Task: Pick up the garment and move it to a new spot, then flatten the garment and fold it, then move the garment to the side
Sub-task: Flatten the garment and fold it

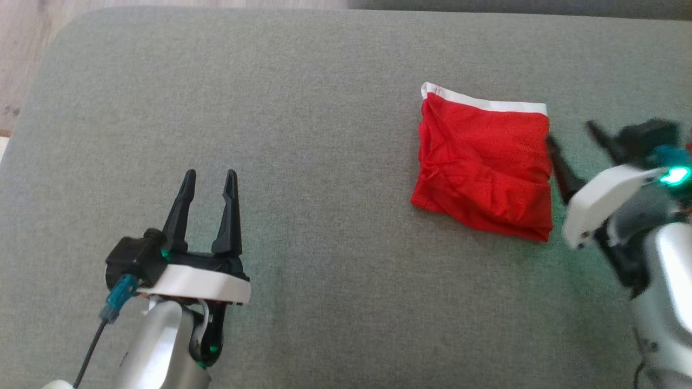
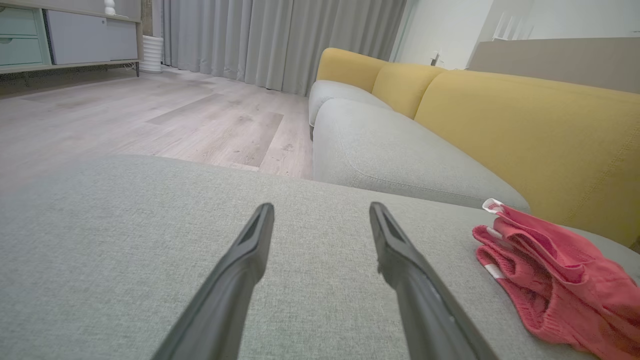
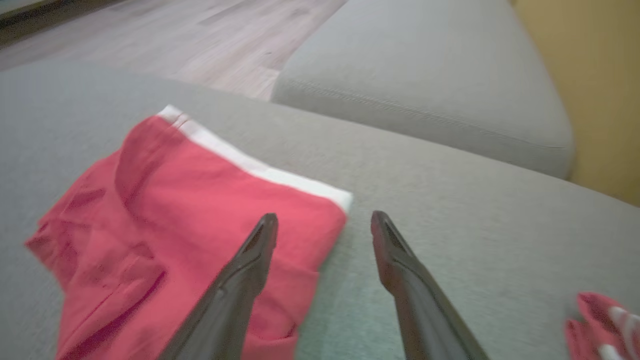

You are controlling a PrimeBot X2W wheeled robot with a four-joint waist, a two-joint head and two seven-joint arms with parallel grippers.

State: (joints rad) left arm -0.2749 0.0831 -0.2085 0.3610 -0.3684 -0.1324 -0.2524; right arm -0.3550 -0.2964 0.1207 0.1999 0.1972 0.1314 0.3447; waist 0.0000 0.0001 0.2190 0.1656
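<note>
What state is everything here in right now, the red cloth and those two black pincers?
red shorts: folded into a rough square, wrinkled, lying loose on the grey sofa cushion, white waistband along the far edge.
left pincer: open, empty, well apart from the shorts.
right pincer: open, holding nothing, close by the shorts' right edge; blurred.

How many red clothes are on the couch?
2: the folded garment beside the open right gripper, and a red piece at the right wrist view's lower corner, mostly hidden.
</note>
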